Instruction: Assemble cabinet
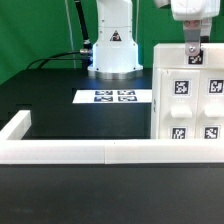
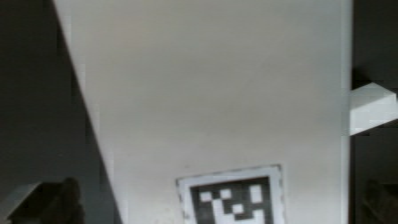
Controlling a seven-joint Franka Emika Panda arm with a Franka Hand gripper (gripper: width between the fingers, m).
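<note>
The cabinet (image 1: pixel 190 100) is a large white box with black-and-white tags on its face and stands upright at the exterior view's right, against the front rail. My gripper (image 1: pixel 193 50) comes down from above at its top edge. In the wrist view a long white face of the cabinet (image 2: pixel 214 90) with one tag (image 2: pixel 235 200) fills the picture. One dark finger (image 2: pixel 45 203) shows beside that face with a small gap to it. The jaws look spread, one on each side of the body. The far finger shows too.
The marker board (image 1: pixel 116 97) lies flat on the black table in the middle. The low white rail (image 1: pixel 70 152) runs along the front and up the exterior view's left side. The arm's white base (image 1: pixel 113 50) stands at the back.
</note>
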